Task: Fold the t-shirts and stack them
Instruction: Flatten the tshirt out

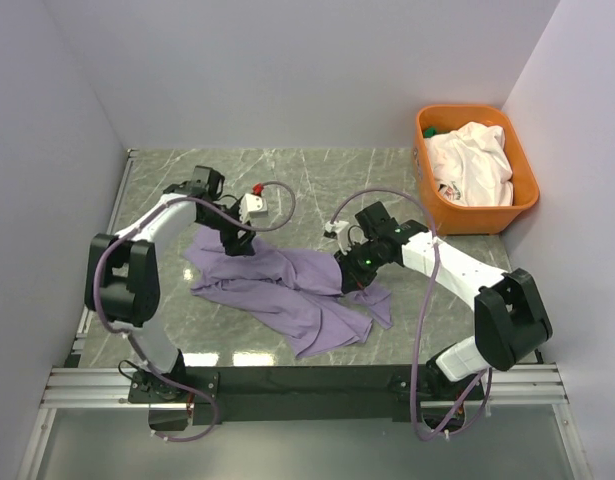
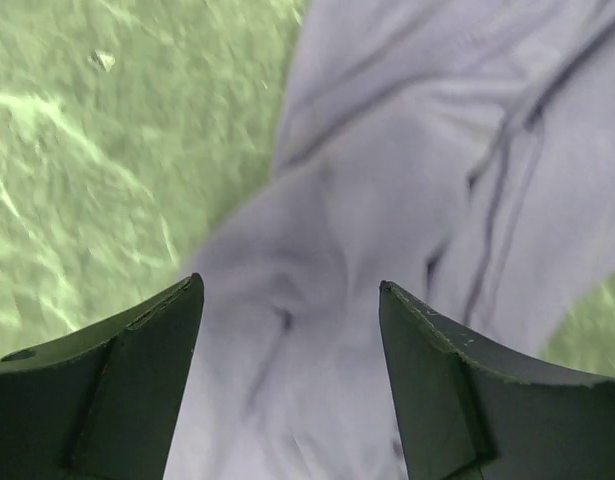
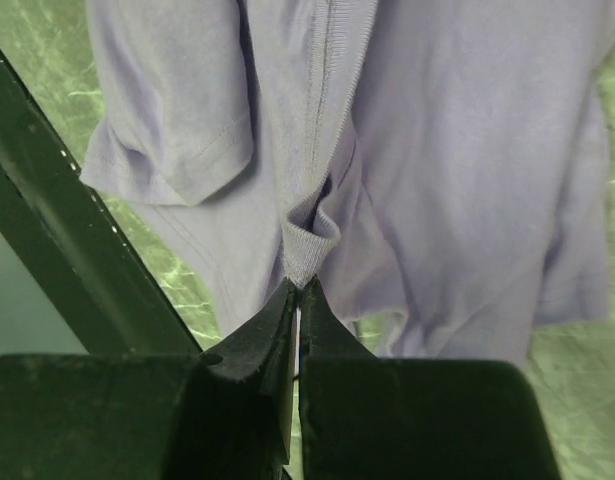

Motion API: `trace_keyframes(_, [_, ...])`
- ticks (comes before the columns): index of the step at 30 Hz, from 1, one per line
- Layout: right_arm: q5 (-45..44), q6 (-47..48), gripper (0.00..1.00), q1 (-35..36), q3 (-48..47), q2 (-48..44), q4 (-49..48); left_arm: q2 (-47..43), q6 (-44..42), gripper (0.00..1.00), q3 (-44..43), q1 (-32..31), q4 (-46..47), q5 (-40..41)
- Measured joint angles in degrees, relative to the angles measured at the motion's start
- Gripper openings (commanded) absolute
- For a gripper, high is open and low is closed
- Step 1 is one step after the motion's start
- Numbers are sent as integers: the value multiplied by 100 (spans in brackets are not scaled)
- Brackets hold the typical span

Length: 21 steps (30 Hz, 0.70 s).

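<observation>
The lavender t-shirt [image 1: 287, 285] lies crumpled on the marble table between the arms. My left gripper [image 1: 237, 243] is open just above its upper left part; the cloth [image 2: 387, 200] fills the gap between the spread fingers [image 2: 137, 380]. My right gripper [image 1: 352, 278] is shut on the ribbed collar [image 3: 312, 235] of the lavender shirt, which hangs below with a sleeve [image 3: 177, 130] at the left. The white t-shirt [image 1: 474, 160] sits bunched in the orange tub.
The orange plastic tub [image 1: 517, 205] stands at the back right by the wall. White walls close in the table on the left, back and right. A dark metal rail [image 1: 307, 380] runs along the near edge, also crossing the right wrist view [image 3: 77, 230].
</observation>
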<state>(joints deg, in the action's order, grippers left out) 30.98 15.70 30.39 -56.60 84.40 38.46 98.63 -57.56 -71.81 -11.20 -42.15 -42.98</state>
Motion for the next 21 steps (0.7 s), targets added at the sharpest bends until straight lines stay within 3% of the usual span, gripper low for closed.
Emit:
trace_keyframes(7, [-160, 90, 0, 0, 0, -61, -4, 798, 179, 76, -398, -409, 170, -17])
trace_keyframes(9, [-162, 94, 0, 0, 0, -61, -2, 953, 197, 72, -398, -501, 232, 31])
trace_keyframes(10, [-164, 103, 0, 0, 0, -61, -2, 1023, 199, 68, -398, -533, 247, 59])
trace_keyframes(11, [-170, 111, 0, 0, 0, -61, -2, 1082, 190, 55, -409, -551, 236, 79])
trace_keyframes(13, [-225, 138, 0, 0, 0, -63, 2, 1228, 162, 39, -476, -575, 181, 144])
trace_keyframes(14, [-254, 155, 0, 0, 0, -63, 7, 1292, 140, 21, -533, -577, 111, 188])
trace_keyframes(16, [-385, 199, 0, 0, 0, -72, 11, 1353, 94, 5, -588, -568, 0, 262])
trace_keyframes(17, [-452, 212, 0, -2, 0, -83, 11, 1344, 68, 1, -590, -544, -70, 278])
trace_keyframes(21, [-737, 264, 0, -155, -114, -140, 105, 1047, 225, 1, -605, -284, -282, 271])
